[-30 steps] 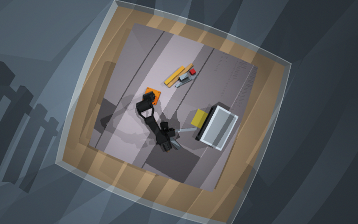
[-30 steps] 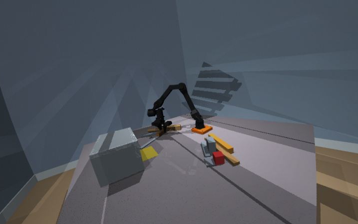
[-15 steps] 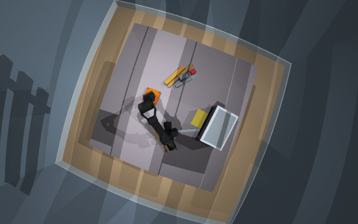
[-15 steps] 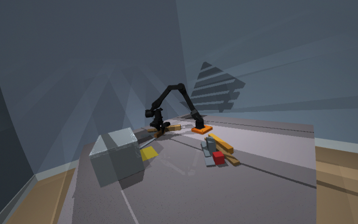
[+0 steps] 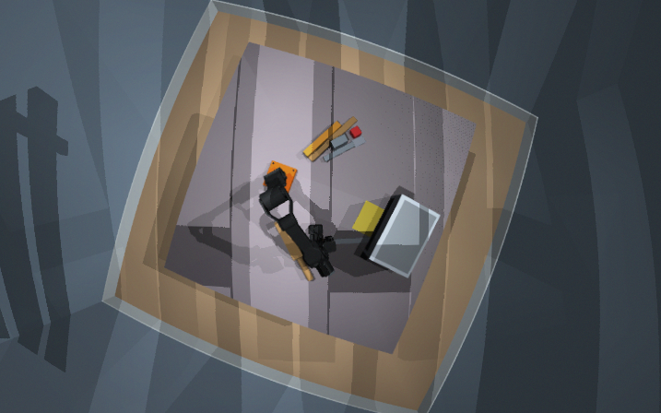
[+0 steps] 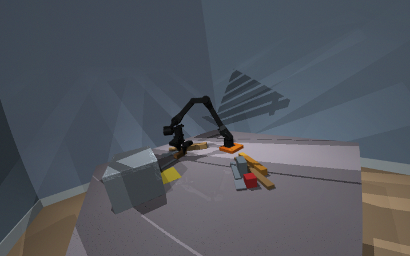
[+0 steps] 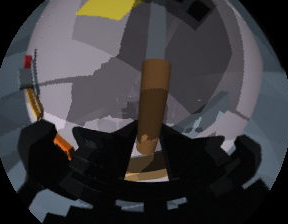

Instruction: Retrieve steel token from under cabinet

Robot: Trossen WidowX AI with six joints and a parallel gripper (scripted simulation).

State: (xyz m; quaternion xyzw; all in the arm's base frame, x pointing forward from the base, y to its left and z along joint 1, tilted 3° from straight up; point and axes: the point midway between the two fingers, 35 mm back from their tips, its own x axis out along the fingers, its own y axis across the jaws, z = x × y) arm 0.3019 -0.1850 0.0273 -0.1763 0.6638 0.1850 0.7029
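Note:
My gripper (image 5: 322, 262) (image 6: 180, 147) (image 7: 148, 123) is low over the table, left of the cabinet, and shut on a brown wooden stick (image 5: 306, 269) (image 6: 199, 146) (image 7: 153, 96). The stick lies about level and sticks out past the fingers. The grey cabinet (image 5: 406, 237) (image 6: 132, 179) stands to the right. The yellow marked area (image 5: 367, 215) (image 6: 170, 175) (image 7: 111, 3) lies in front of it. The steel token is not in view. A thin grey blade runs from the stick's far end toward the foot of the cabinet.
A pile of tools lies at the back: wooden slats (image 5: 322, 139) (image 6: 258, 173), a grey block (image 5: 339, 142) (image 6: 241, 163) and a red block (image 5: 356, 132) (image 6: 250, 180). The arm's orange base (image 5: 285, 168) (image 6: 230, 148) stands mid-table.

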